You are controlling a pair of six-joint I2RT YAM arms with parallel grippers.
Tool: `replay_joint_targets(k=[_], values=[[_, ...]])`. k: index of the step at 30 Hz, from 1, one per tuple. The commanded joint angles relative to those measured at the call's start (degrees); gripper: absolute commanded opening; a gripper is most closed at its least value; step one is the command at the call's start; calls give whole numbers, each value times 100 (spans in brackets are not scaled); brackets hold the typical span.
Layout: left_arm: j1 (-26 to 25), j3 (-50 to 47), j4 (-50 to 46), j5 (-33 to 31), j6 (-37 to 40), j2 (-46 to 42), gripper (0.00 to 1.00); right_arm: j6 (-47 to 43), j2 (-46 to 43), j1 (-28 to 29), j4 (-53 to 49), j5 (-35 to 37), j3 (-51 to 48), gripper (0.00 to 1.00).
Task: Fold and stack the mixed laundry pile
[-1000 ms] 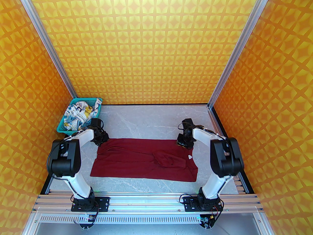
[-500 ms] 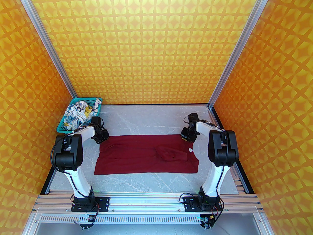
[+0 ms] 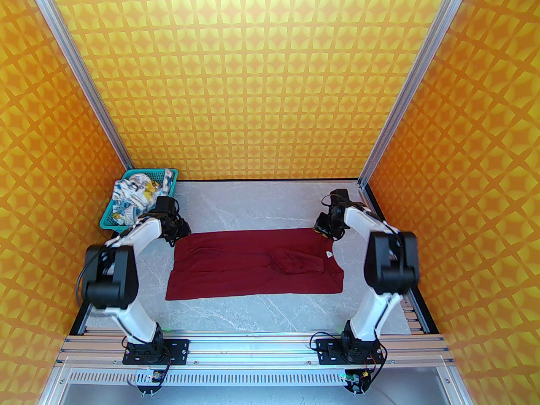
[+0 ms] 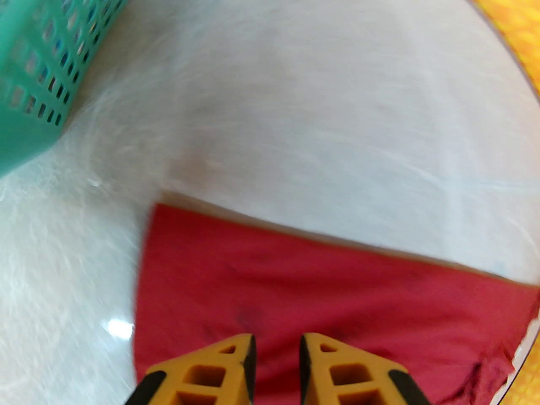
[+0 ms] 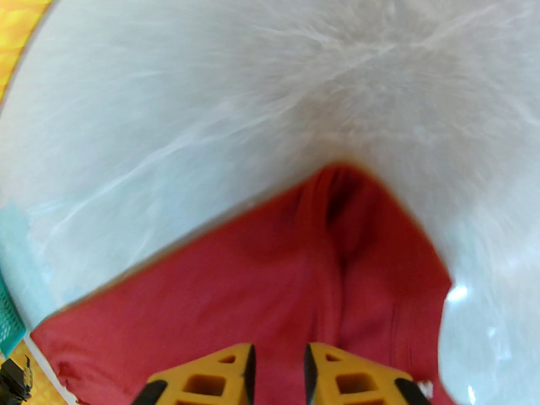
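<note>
The dark red T-shirt (image 3: 253, 264) lies folded in a wide band across the middle of the table, a bunched sleeve on its right half. My left gripper (image 3: 176, 235) hovers at its far left corner, my right gripper (image 3: 322, 230) at its far right corner. In the left wrist view the gripper (image 4: 276, 348) has its jaws slightly apart over flat red cloth (image 4: 337, 293), holding nothing. The right gripper (image 5: 278, 352) stands the same way over the shirt's corner (image 5: 253, 276). The white printed garment (image 3: 135, 194) sits crumpled in the teal basket (image 3: 110, 222).
The basket (image 4: 33, 57) stands at the far left corner, close behind my left wrist. A white tag (image 3: 328, 253) shows at the shirt's right edge. Bare grey marble (image 3: 261, 203) lies beyond the shirt, with a strip in front of it. Patterned orange walls enclose the table.
Both grippers dragged the shirt's far edge away from the arm bases, shifting the whole shirt back. Their jaws then parted and let go of the cloth.
</note>
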Motion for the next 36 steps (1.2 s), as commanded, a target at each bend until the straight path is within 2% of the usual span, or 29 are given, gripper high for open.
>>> replay_joint_targets(k=[1, 5, 11, 18, 24, 30, 36], values=[[-317, -116, -88, -52, 196, 221, 21, -8, -212, 505, 108, -251, -480, 27], [-635, 201, -66, -55, 206, 690, 18, 82, -196, 793, 372, -431, -748, 27], [-746, 150, 126, -148, 61, 1184, 13, 8, -163, 802, 392, -361, -845, 27], [-827, -588, 173, -238, 35, 729, 12, -91, -140, 795, 296, -233, -874, 28], [-836, -856, 58, -319, 224, 305, 23, -158, -136, 782, 217, -26, -848, 28], [-871, -805, 103, -341, 264, 255, 32, -140, -155, 780, 259, -4, -880, 28], [-872, -582, 98, -620, 282, 723, 31, -135, 176, 638, 232, 156, -716, 28]])
